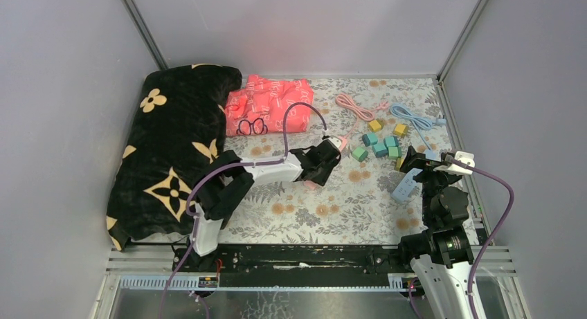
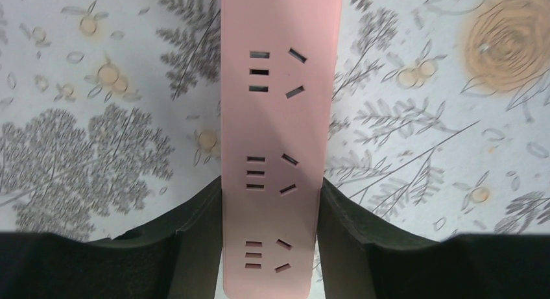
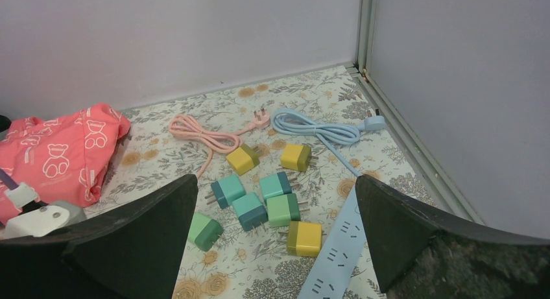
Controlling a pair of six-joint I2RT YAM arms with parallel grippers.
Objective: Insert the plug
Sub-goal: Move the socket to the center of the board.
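The left gripper (image 2: 271,190) grips the pink strip (image 2: 279,111) near one end, its fingers (image 2: 201,227) touching both long edges. The strip lies sockets up on the bench (image 2: 428,156). The right gripper (image 3: 275,182) hangs wide open over the blue strip (image 3: 337,250). Loose plugs (image 3: 267,207) cluster just beyond it, with the pink cable (image 3: 201,133) and blue cable (image 3: 311,127) coiled behind them.

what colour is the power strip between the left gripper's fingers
Pale pink. The power strip shows best in the left wrist view.
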